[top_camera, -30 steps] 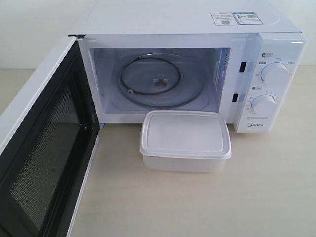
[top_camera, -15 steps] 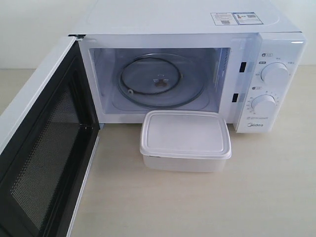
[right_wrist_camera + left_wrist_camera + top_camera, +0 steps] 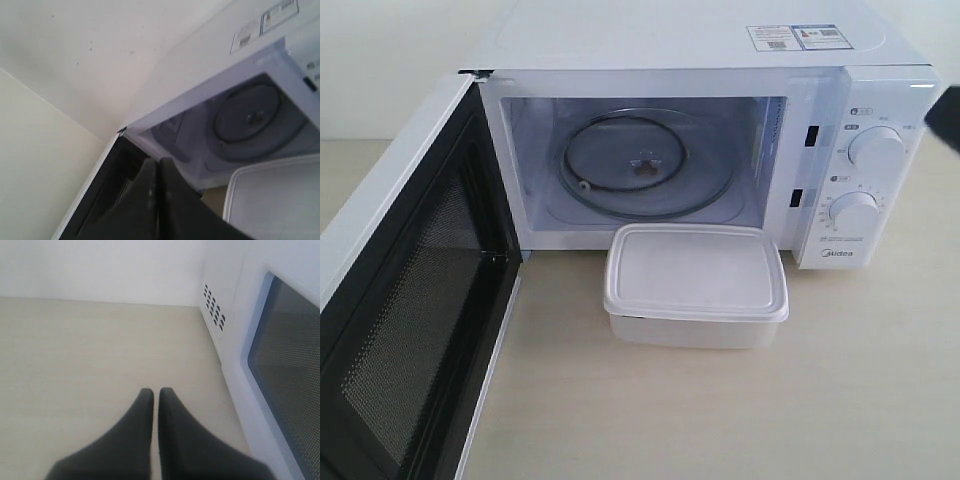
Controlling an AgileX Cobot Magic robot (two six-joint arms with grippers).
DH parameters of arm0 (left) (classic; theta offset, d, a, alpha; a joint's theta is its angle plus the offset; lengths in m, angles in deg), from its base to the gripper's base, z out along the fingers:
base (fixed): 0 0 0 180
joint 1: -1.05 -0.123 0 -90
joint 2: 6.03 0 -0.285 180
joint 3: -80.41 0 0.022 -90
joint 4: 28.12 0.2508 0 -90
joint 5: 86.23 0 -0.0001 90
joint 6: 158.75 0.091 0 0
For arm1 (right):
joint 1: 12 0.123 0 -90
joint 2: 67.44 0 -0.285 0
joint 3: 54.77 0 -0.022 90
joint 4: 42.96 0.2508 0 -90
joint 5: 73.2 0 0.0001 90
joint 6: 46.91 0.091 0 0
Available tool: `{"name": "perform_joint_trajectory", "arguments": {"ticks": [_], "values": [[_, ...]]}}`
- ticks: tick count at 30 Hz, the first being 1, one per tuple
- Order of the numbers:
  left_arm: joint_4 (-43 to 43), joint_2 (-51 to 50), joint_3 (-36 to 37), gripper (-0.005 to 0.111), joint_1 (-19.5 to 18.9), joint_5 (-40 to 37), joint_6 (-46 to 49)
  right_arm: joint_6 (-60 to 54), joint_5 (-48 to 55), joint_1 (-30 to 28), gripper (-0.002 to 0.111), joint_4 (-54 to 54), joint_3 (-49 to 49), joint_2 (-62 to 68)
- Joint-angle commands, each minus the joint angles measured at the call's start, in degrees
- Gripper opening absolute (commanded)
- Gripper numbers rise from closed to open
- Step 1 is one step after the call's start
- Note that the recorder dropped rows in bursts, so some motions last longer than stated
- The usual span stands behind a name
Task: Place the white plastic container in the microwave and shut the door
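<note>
**Exterior view.** The white plastic container (image 3: 695, 285) stands on the table (image 3: 720, 420) with its lid on. It sits just in front of the microwave (image 3: 700, 150) opening, toward the right half. The door (image 3: 410, 290) is swung wide open to the left, and the glass turntable (image 3: 645, 165) carries nothing. A dark blurred form (image 3: 948, 118) at the right edge is part of the right gripper; no other gripper shows in this view.

Handling estimate: the container is probably light, with thin walls that flex under pressure and a smooth, slippery lid. Take hold across the short span at one end, with the pads below the projecting rim (image 3: 695, 312). Use moderate force so the lid does not pop off.

**Left wrist view.** The left gripper (image 3: 156, 392) hangs low over the table. Its fingers are pressed together with only a thin slit between them, and they hold nothing. The door's outer face lies just beside it.

**Right wrist view.** The right gripper (image 3: 157, 162) is raised and held nearly level, facing the microwave. Its fingers are closed together and empty. A corner of the container shows near them, not touching. The fingers must spread before any grasp.
</note>
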Motion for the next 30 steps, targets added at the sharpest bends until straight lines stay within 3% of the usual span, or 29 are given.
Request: {"name": "perform_joint_trajectory", "arguments": {"ticks": [1, 5, 15, 26, 30], "values": [[-0.2, 0.2, 0.2, 0.004, 0.2, 0.4, -0.1, 7.1, -8.2, 3.9, 0.000, 2.5, 5.2, 0.1], [-0.2, 0.2, 0.2, 0.004, 0.2, 0.4, -0.1, 16.4, -19.7, 4.6, 0.000, 4.5, 11.2, 0.1], [-0.2, 0.2, 0.2, 0.004, 0.2, 0.4, -0.1, 23.3, -17.7, 4.6, 0.000, 9.9, 17.9, 5.9], [-0.2, 0.2, 0.2, 0.004, 0.2, 0.4, -0.1, 41.0, -36.7, 4.6, 0.000, -8.3, 12.9, 28.0], [-0.2, 0.2, 0.2, 0.004, 0.2, 0.4, -0.1, 43.9, -44.2, 4.7, 0.000, -9.5, 11.3, 38.1]]}}
